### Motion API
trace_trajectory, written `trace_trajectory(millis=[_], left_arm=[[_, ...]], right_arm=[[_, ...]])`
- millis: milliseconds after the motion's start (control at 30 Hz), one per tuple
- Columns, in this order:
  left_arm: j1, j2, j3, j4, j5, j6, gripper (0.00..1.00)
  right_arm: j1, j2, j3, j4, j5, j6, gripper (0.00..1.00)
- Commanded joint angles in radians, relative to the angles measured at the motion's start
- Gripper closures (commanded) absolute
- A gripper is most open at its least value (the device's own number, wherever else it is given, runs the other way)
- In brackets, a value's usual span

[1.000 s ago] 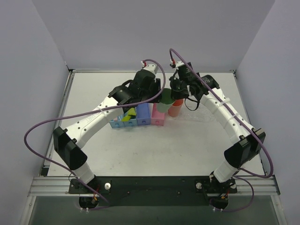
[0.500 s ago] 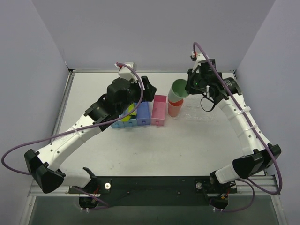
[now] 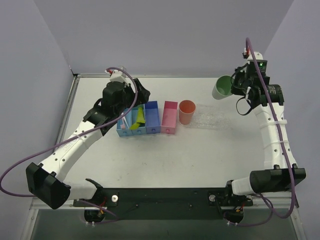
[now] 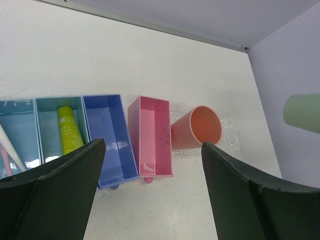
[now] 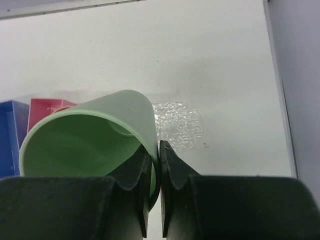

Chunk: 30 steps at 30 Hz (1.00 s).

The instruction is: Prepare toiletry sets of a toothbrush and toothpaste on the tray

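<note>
White table (image 3: 150, 155), plain lilac walls. The clear tray (image 3: 215, 120) sits right of centre with no brush or tube on it and an orange cup (image 3: 187, 112) at its left end. Left of that is a row of blue bins (image 3: 152, 118) plus a pink box (image 3: 169, 118).

The left gripper (image 3: 131, 96) hangs over the bins, fingers spread wide, holding nothing. The right gripper (image 3: 239, 86) is up by the right wall. Its fingers are pinched narrow on the rim of a green cup (image 3: 221, 87), one inside and one outside.

The toothbrush (image 4: 7, 149) lies in the leftmost bin, only partly in view. The toothpaste (image 4: 69, 130) tube lies flat in the next bin.

Expect the toothbrush to be light, stiff, thin and easy to roll. Take it across the handle near the middle, and mind the bin walls. The tube looks light, soft and smooth-skinned, so it will likely squash or slide. Pinch it gently across the body at mid-length, with your fingers set crosswise to the tube.
</note>
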Motion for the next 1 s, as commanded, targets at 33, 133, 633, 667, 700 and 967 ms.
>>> trace_trajectory(millis=[33, 133, 633, 667, 700, 967], left_arm=[[-0.005, -0.046, 0.015, -0.017, -0.037, 0.063, 0.12], [-0.005, -0.057, -0.005, -0.022, -0.036, 0.068, 0.12], [-0.006, -0.103, -0.086, -0.023, -0.059, 0.004, 0.13], [-0.006, -0.104, -0.086, -0.028, -0.062, 0.004, 0.13], [-0.006, -0.103, -0.085, -0.039, -0.067, 0.004, 0.13], [-0.006, -0.103, -0.077, -0.077, -0.082, -0.012, 0.14]], right_arm=[[-0.162, -0.022, -0.019, 0.021, -0.089, 0.054, 1.00], [-0.220, 0.006, -0.058, 0.027, -0.108, 0.058, 1.00], [-0.271, 0.079, -0.305, 0.153, -0.117, 0.052, 1.00], [-0.274, 0.098, -0.305, 0.154, -0.114, 0.052, 1.00], [-0.276, 0.104, -0.306, 0.156, -0.111, 0.049, 1.00], [-0.276, 0.190, -0.299, 0.193, -0.100, 0.038, 1.00]])
